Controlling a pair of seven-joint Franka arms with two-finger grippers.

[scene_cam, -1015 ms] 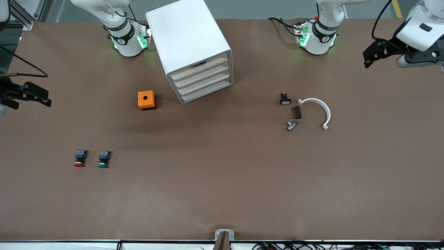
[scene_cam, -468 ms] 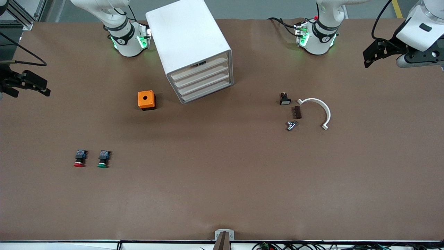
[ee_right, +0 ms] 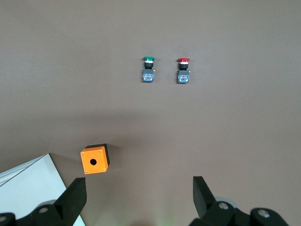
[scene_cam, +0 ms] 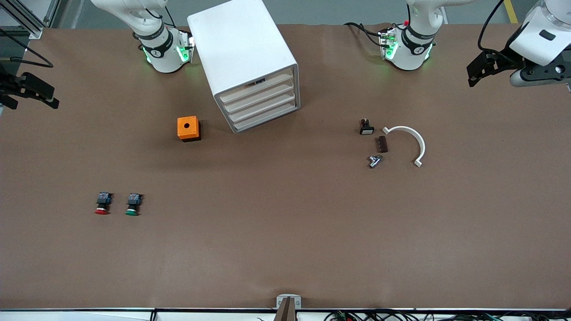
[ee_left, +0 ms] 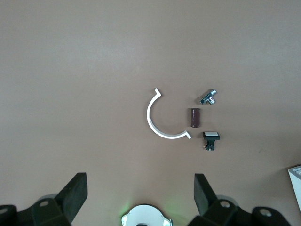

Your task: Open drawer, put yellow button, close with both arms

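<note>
The drawer (scene_cam: 256, 87), top of four in the white cabinet (scene_cam: 241, 44), sits flush with the three below it, its front facing about five o'clock as the front camera sees the table (scene_cam: 285, 249). I can see the yellow button in two of my views. At the cabinet's eight o'clock, just beside its front corner, stands the yellow button, an orange cube (scene_cam: 187, 128) with a hole in its top. From the cube, between seven and eight o'clock and well apart, a red button (scene_cam: 102, 203) and a green button (scene_cam: 132, 204) lie side by side, caps toward the front camera. At the cabinet's four o'clock is a small cluster: a black switch (scene_cam: 366, 127) with a white face, a brown block (scene_cam: 382, 144) at its five o'clock, a metal fitting (scene_cam: 374, 161) nearer the camera, and a white arc (scene_cam: 412, 139) curving around the block on the side toward my left arm's (scene_cam: 539, 40) end. My left jaws hang released, holding nothing, over the table near its two o'clock edge. My right jaws, on the right arm (scene_cam: 134, 11), are likewise spread wide and bare, up over the table's edge between nine and ten o'clock.
</note>
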